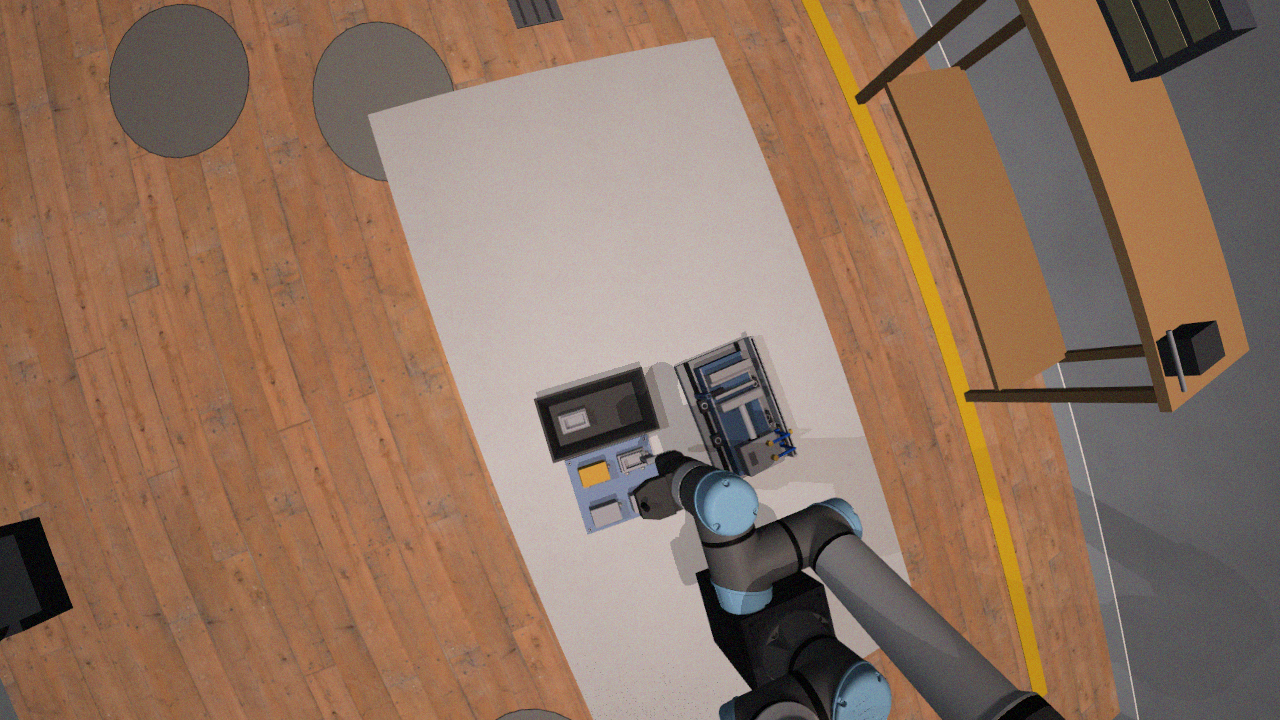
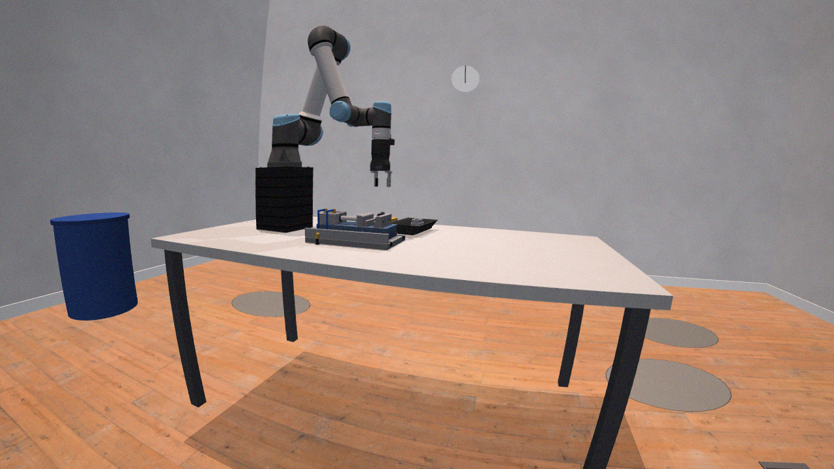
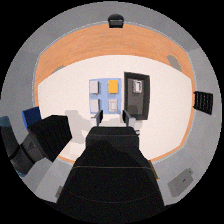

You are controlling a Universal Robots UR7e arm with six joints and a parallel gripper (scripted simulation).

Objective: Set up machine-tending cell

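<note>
The blue infeed plate (image 3: 104, 96) holds two aluminium blanks (image 3: 94, 88) (image 3: 94, 105), a brass blank (image 3: 112, 86) and a grey pocketed finished part (image 3: 112, 106). The plate also shows in the top view (image 1: 608, 488), partly under my wrist. The dark outfeed tray (image 3: 137, 94) (image 1: 597, 413) lies beside the plate and holds another finished part (image 3: 137, 86), flat and pocket up. The vise (image 1: 736, 409) (image 2: 356, 227) stands open, and I see no blank in its gap. My gripper (image 3: 112, 114) (image 2: 382, 179) is open and empty. It hangs high over the plate's edge, near the pocketed part.
The arm's black pedestal (image 2: 283, 198) stands on the table behind the vise. A blue barrel (image 2: 93, 265) stands on the floor to the left of the table. Wooden benches (image 1: 984, 223) stand beyond the yellow floor line.
</note>
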